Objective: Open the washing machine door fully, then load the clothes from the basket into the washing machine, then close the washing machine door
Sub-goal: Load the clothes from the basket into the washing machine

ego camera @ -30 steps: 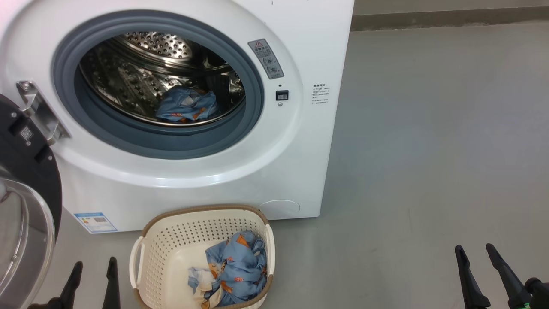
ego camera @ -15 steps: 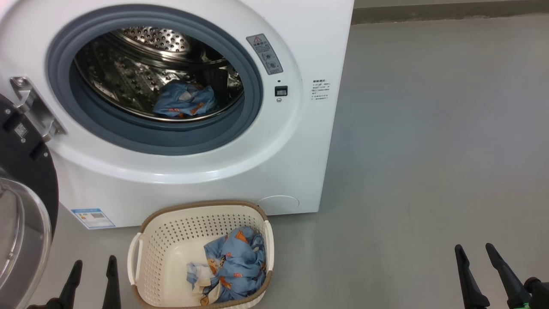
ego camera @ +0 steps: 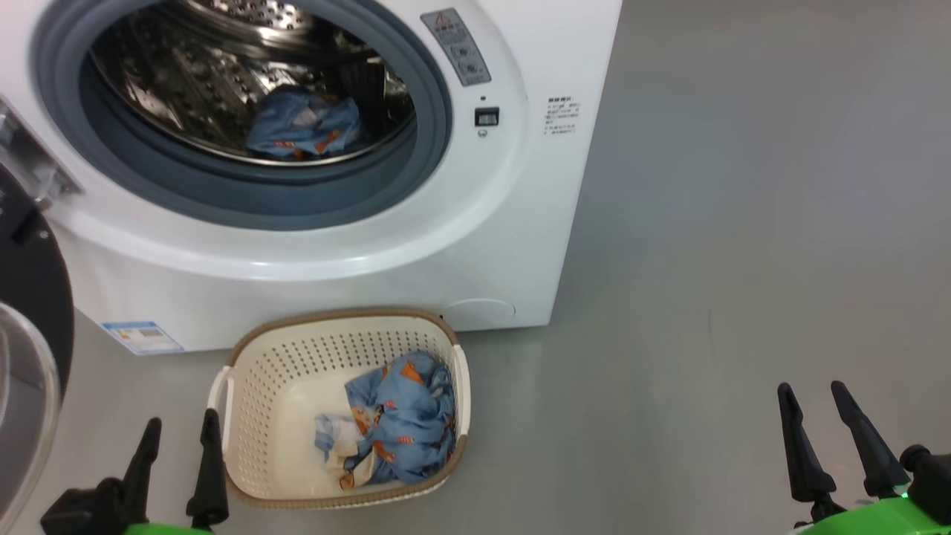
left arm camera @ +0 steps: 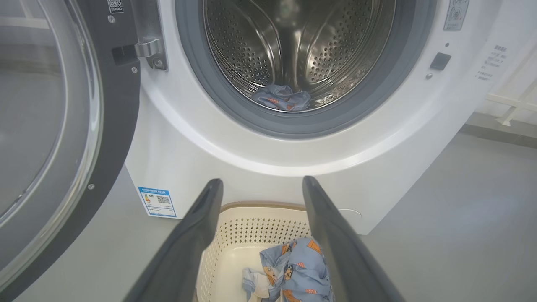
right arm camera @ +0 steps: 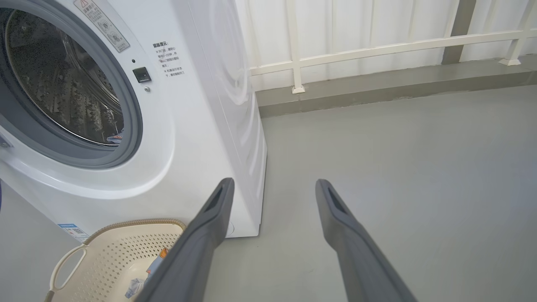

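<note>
Head view, washing machine door (ego camera: 41,297): swung wide open, well off to the left of the basket (ego camera: 282,371).
Head view, basket: on the floor (ego camera: 706,297), just in front of the washing machine (ego camera: 371,253).
Head view, clothes (ego camera: 401,416): a blue heap with little bears, lying in the right half of the basket.
Head view, blue piece (ego camera: 301,130): lies in the drum (ego camera: 186,74), up above and behind the basket.
Head view, left gripper (ego camera: 182,427): fingers spread apart and holding nothing, just beside the basket's left handle.
Head view, right gripper (ego camera: 811,394): fingers spread apart too, with nothing in them, well to the right of the basket.
Left wrist view, fingers (left arm camera: 197,243): they point over the basket, and the heap shows between them, close to the right-hand one.
Left wrist view, step: I think the job now is to fetch the heap out of the basket. The left arm is the near one.
Left wrist view, doing it well: slide over the basket, come straight down on the fat middle of the heap, go deep, then squeeze. Grab cloth, not the basket wall.
Right wrist view, fingers (right arm camera: 201,247): the basket is down at their left, and they point at bare floor to the right of it. Best to keep this arm out of the way.
Right wrist view, watch out: a loose corner could hang down and snag on the basket's edge, so lift high above the basket before going to the drum.
</note>
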Controlling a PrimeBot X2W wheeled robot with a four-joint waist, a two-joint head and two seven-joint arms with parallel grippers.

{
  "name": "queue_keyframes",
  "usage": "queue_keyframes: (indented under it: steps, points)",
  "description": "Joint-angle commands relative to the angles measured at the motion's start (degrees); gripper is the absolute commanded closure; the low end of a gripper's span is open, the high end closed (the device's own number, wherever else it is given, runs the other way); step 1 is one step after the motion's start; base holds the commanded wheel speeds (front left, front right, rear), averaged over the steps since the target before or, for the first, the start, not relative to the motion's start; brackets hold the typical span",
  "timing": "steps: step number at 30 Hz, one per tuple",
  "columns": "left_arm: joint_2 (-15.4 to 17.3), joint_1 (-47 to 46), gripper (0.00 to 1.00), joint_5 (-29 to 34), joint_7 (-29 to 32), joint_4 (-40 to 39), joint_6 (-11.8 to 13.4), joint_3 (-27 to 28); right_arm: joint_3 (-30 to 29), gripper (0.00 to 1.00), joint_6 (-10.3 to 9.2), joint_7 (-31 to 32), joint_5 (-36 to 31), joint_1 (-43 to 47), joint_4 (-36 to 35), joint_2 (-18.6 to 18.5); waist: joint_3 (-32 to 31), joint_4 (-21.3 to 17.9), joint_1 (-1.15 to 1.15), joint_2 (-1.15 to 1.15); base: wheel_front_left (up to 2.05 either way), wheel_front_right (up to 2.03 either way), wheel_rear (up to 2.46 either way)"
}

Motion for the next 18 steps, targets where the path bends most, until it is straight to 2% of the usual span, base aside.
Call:
queue_keyframes:
  steps: [1,18]
  points:
    - [1.24,-2.72,0.00,-0.36,-0.37,-0.44,-0.09,1.33,1.06,0.00,0.09,-0.28,-0.81,-1.68,-1.56,-0.67,2.53,-0.12,0.00,0.00,0.00,0.00,0.00]
    - [6.28,-18.08,0.00,-7.33,-0.37,13.31,-0.09,-9.15,1.38,0.00,0.09,-0.28,-2.63,-11.05,-3.64,3.06,18.77,-2.41,0.00,0.00,0.00,0.00,0.00]
